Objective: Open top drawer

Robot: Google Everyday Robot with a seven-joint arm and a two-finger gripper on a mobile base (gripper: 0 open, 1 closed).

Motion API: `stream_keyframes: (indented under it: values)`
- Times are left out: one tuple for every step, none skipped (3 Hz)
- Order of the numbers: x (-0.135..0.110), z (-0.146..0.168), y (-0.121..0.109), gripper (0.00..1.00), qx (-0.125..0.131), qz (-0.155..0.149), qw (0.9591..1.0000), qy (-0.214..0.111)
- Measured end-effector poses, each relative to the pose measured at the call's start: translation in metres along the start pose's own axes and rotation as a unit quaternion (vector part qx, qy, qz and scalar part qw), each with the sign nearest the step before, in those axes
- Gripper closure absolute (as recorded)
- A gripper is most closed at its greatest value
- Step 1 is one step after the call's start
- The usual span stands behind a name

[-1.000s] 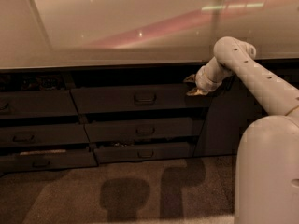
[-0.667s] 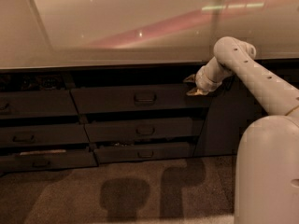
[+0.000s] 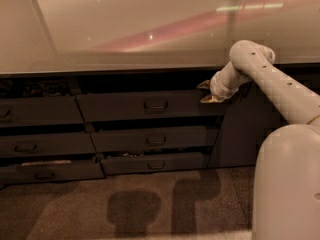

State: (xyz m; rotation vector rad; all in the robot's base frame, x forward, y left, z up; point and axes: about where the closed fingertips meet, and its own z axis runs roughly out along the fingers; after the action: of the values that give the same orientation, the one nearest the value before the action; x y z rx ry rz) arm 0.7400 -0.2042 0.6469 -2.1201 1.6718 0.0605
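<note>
- Setting: a dim room, with a long pale glossy countertop across the top and dark cabinetry under it, down to a carpeted floor.
- The top drawer is the wide front in the middle column, right under the counter's edge. Its small loop handle sits dead centre. There's a dark gap above the front, but I can't say whether it's pulled out at all.
- The gripper is at the right end of that front, up by its top corner and well off from the handle. The two tan fingertips look closed on that top edge.
- I'd call this the grasp step, with the gripper just closed on the top edge. Next it has to pull straight out toward the camera.
- Below are two narrower drawers with the same handle, so don't mix them up.
- There's another stack of drawers on the left and a plain door on the right.
</note>
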Motion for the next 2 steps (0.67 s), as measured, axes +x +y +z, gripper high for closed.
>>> stream_keyframes:
  values:
    - [-0.0001,-0.0007,-0.0004,1.00,0.000,0.000,1.0000,0.000]
    - [-0.0003,-0.0007,0.0001,1.00,0.000,-0.001,1.0000,0.000]
